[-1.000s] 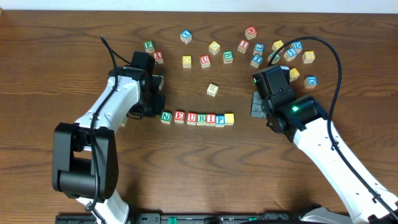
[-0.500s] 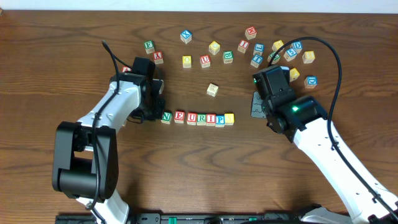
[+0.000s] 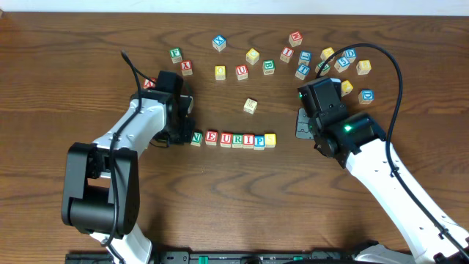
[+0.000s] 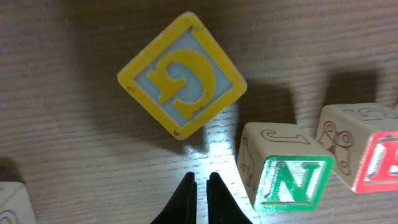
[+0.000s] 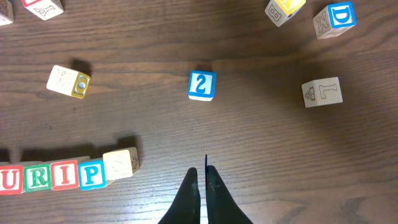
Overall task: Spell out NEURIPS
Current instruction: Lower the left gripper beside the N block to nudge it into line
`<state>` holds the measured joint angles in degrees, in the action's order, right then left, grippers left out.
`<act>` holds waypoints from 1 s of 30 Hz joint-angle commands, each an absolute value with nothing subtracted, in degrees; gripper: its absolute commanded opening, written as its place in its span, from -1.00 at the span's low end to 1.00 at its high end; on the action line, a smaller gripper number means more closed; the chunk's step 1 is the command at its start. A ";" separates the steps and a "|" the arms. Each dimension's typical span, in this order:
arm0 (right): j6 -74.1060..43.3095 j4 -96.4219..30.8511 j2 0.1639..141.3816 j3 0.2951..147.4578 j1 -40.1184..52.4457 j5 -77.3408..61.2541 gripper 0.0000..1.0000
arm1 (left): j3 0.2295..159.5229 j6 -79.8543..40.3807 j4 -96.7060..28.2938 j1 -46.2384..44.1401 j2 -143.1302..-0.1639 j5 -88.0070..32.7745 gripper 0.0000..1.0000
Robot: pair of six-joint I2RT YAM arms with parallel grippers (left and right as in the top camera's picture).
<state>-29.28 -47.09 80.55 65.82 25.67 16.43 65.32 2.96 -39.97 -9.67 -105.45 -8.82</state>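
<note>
1. Seven small wooden alphabet cubes are lined up in one row (image 3: 242, 139) near the middle of the dark wooden surface (image 3: 234, 205). Each cube is touching or just beside the next.
2. From the left arm's side, the row is read as one green N cube (image 3: 196, 137), one red E cube (image 3: 211, 138), one red U cube (image 3: 225, 138), one green R cube (image 3: 237, 139), one red I cube (image 3: 248, 139), one blue P cube (image 3: 259, 139) and one yellow-faced cube (image 3: 270, 138). The letter on the yellow-faced cube cannot be read.
3. Two end effectors are seen. The left end effector (image 4: 202, 180) is set low at the N end of the row. Its two black fingers are pressed together with nothing between them, and the green N cube lies just beside them.
4. One yellow-framed G cube (image 4: 181, 74), with a yellow letter on a pale blue face, is turned cornerwise just ahead of those fingertips. It is apart from the green N cube.
5. The right end effector (image 5: 202, 171) is held apart from the yellow end of the row. Its two fingers are pressed together and nothing is held.
6. About eighteen loose cubes are scattered along the far side of the surface. An exact count cannot be given, as some are partly hidden by an arm or a cable. One pale cube (image 3: 250, 105) lies alone between that scatter and the row.
7. In the right wrist view, one blue cube marked 2 (image 5: 202, 85), one blue D cube (image 5: 336, 18) and one pale L cube (image 5: 321, 92) are made out ahead of the fingers.
</note>
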 commanded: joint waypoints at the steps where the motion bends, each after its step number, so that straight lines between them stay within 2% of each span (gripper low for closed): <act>1: -29.10 -47.16 80.03 66.22 25.54 16.99 -0.98 | 64.66 2.68 -39.66 -9.74 -105.58 -8.56 -0.85; 30: -29.12 -47.18 80.03 66.22 25.54 16.99 -0.98 | 64.60 2.72 -38.26 -9.74 -105.58 -14.61 -0.83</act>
